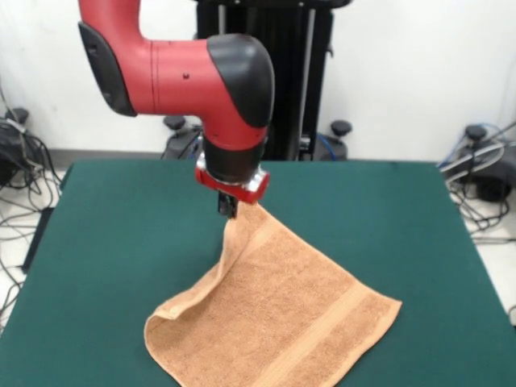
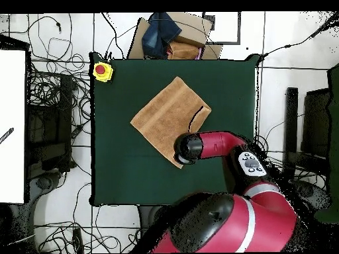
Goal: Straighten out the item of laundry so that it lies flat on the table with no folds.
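The claw (image 1: 228, 208) was clamped on one corner of the towel (image 1: 278, 314), lifting it while the rest lay mid-table (image 1: 121, 218), one edge curled under. Light, limp terry would likely drape; corners looked the best hold.

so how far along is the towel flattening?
Done: most of the towel is spread on the table. In hand: the gripper holds one corner lifted, so that side slopes up, and the left edge curls over. Left: lay the corner down and smooth that curl.
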Controlling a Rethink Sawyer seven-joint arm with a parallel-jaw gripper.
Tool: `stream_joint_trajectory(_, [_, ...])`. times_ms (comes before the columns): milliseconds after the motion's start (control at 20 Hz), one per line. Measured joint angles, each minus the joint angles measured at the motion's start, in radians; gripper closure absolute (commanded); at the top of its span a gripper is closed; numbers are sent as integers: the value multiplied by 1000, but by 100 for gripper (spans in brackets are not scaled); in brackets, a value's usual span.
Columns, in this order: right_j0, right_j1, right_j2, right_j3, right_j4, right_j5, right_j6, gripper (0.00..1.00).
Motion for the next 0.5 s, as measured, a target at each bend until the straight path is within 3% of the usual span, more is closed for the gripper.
stream_joint_trajectory(200, [19, 40, 0, -68, 0, 0, 0, 100])
stream_joint_trajectory(500, [75, 170, -2, -254, -1, 0, 0, 100])
